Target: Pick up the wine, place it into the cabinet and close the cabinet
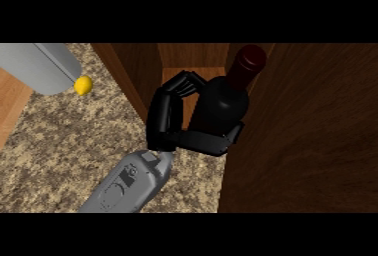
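The wine bottle [221,107] is dark with a deep red cap and stands at the mouth of the wooden cabinet [140,70], its neck pointing toward the cabinet's back panel. My left hand [166,117] lies along the bottle's left side and is shut on it. Its fingers curl at the bottle's shoulder and its thumb crosses the lower body. The grey forearm comes up from the lower edge, left of centre. The cabinet door [310,130] stands open as a large brown panel right of the bottle. My right hand shows nowhere.
A small yellow fruit [83,85] lies on the speckled counter [66,150] at the upper left. It touches a big rounded grey shape [37,65] that runs out of view. A wooden strip [11,110] shows at the left edge.
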Robot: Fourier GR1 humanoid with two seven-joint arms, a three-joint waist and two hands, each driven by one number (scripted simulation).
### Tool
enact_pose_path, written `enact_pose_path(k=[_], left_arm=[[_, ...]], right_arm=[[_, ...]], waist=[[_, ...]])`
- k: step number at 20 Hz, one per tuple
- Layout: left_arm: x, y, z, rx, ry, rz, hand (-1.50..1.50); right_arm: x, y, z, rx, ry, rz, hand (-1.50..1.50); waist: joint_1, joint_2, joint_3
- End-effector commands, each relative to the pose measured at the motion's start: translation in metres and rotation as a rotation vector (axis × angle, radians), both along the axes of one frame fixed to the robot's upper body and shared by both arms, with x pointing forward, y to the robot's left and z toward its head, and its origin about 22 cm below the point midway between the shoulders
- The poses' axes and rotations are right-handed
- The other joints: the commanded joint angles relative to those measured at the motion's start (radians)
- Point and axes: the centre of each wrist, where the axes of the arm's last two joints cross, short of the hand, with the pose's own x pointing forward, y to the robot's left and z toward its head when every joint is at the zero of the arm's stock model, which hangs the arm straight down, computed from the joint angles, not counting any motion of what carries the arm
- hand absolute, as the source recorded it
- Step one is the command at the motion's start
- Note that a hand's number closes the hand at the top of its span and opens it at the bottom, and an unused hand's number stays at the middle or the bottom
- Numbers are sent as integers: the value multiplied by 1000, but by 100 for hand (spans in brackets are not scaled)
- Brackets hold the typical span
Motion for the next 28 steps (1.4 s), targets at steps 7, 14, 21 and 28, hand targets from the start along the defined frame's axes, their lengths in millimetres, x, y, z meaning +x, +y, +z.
enact_pose_path(k=[7,14,21,28], left_arm=[[24,-1,-36,19,5,60,150],[5,5,-76,116,-23,91,150],[32,13,-80,104,-32,142,150],[57,33,-83,60,-26,176,150]], right_arm=[[-18,-9,11,27,-35,22,-150],[-24,-7,19,17,-34,31,-150],[-5,5,14,40,-48,25,-150],[-1,4,5,45,-35,17,-150]], waist=[[-6,2,0],[3,0,0],[3,1,0],[2,2,0]])
